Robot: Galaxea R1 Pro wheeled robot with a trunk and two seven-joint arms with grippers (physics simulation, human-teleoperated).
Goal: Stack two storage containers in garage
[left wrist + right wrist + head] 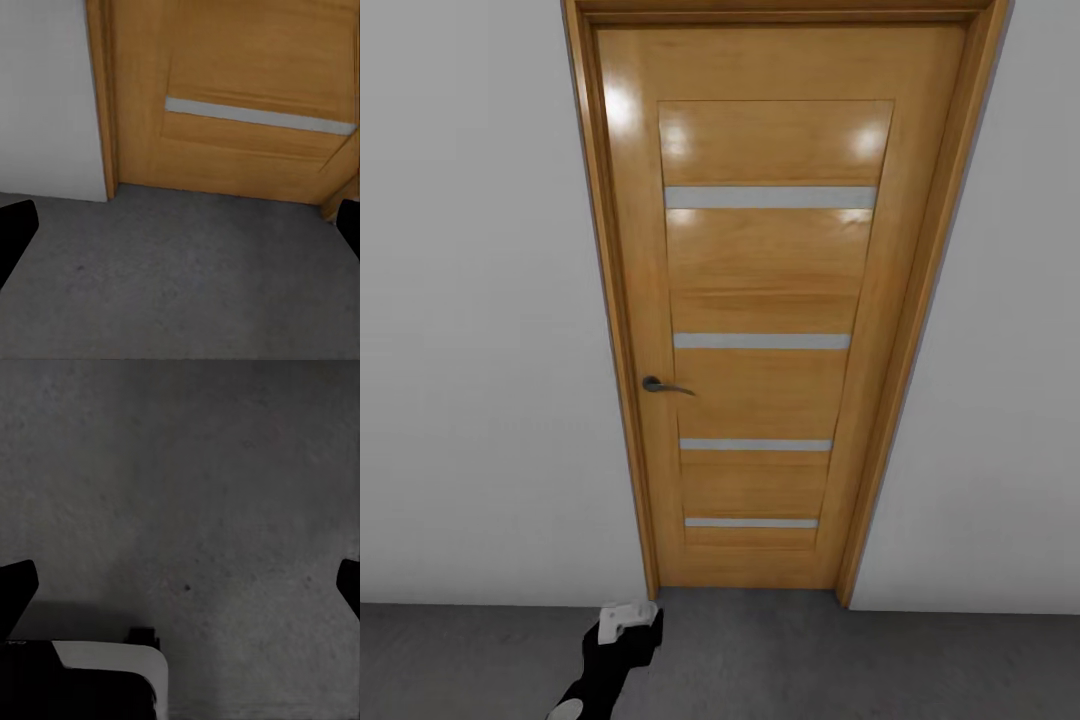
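Wooden door (765,300) shut, no writing, grey floor (860,660), left tool (180,232) and right tool (180,585) spread, empty.

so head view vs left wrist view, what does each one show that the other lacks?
Head view alone: the whole closed wooden door, its lever handle, four pale horizontal strips, and the left arm low in the picture. Left wrist view alone: the left gripper, its dark fingertips spread wide apart with nothing between them. Shared: the door's lower part, the pale wall beside it and the dark grey floor.
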